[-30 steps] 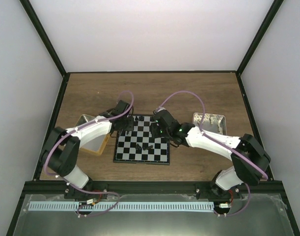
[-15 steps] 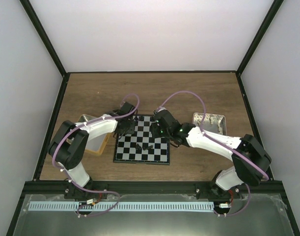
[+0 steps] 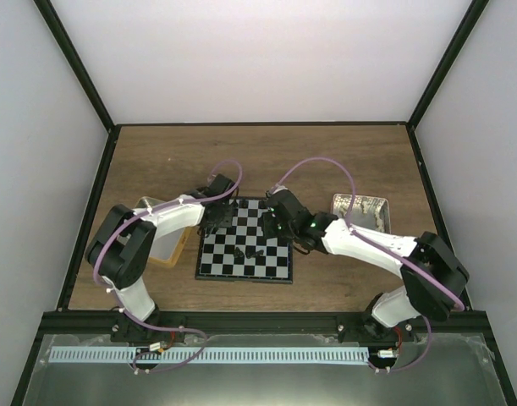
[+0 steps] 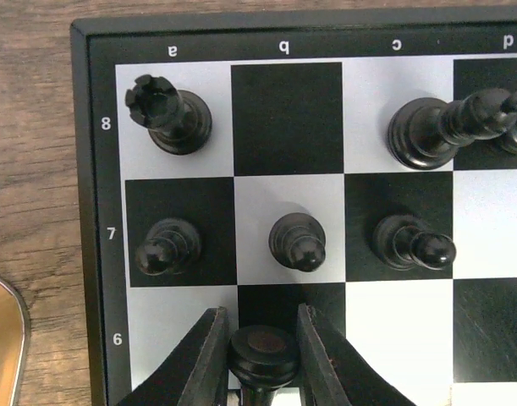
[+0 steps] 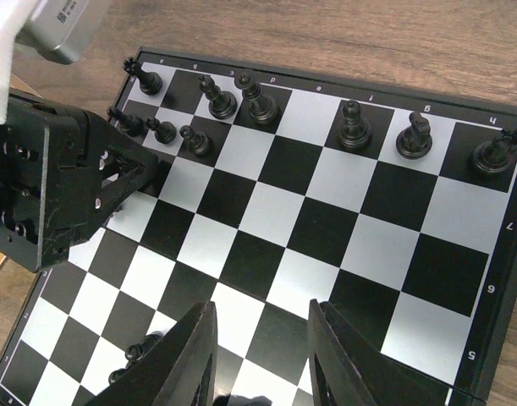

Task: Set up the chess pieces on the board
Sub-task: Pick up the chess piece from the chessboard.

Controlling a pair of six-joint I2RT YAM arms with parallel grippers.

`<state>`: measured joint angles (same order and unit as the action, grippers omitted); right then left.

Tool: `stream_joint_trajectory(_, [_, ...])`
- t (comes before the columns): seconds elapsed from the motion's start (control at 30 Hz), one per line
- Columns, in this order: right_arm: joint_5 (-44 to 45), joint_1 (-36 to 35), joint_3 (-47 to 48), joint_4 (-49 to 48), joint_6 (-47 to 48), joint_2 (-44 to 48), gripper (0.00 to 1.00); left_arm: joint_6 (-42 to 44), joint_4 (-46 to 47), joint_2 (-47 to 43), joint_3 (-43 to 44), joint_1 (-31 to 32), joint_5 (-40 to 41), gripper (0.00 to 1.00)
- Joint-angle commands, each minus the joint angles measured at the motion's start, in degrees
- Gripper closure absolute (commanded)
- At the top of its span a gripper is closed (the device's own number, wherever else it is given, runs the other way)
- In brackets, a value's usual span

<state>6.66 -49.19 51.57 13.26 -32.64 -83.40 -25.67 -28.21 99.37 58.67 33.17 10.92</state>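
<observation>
Left wrist view, corner a8 of the chessboard [image 4: 288, 118]. The left gripper [image 4: 261, 311] reaches in from the near edge, its two fingers [image 4: 209, 359] closed against either side of a small black piece [image 4: 262, 353]. Only a round glossy top with a brownish centre shows; it is probably a pawn, though the view from straight above does not settle the kind. The piece sits between the jaws just behind their tips, over square b6 near its border with a6, directly on the near side of the b7 pawn [image 4: 298, 241]. The a7 pawn [image 4: 167, 245] and c7 pawn [image 4: 410, 243] flank that one, and the rook [image 4: 169, 114] stands on a8. Judged from its look, such a figure is light, rigid and smooth-turned. It is therefore apt to slip or twist in a pinch and to topple from its narrow foot when released. The best hold is across the round head or collar from above, jaws set along the rank so that neither finger brushes the standing pawns. Right wrist view: the right gripper [image 5: 262, 309] hovers over open squares of the board, jaws parted, with bare squares and, at the picture's bottom edge, the top of a dark piece visible between them. The back-rank pieces [image 5: 355, 127] stand well beyond it.
</observation>
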Motion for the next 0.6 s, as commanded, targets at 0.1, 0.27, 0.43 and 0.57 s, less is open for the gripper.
stream_joint_trajectory(0.1, [-0.3,0.4,-0.3,-1.7,-0.3,2.6,0.68,-1.1,0.3,-3.3,-1.3,0.3,0.1,0.79])
stream_joint_trajectory(0.27, [-5.6,0.5,-3.5,-8.3,0.4,4.8,0.69,-4.6,3.3,-13.5,-5.7,0.3,-3.0,0.80])
stream_joint_trajectory(0.43, [-12.5,0.4,-7.9,-18.8,0.4,8.0,0.68,-10.6,9.0,-25.6,-9.8,0.3,-8.7,0.80])
stream_joint_trajectory(0.57, [-18.7,0.3,-10.4,-29.0,-2.0,10.2,0.59,-19.1,15.2,-34.5,-12.0,0.2,-11.3,0.79])
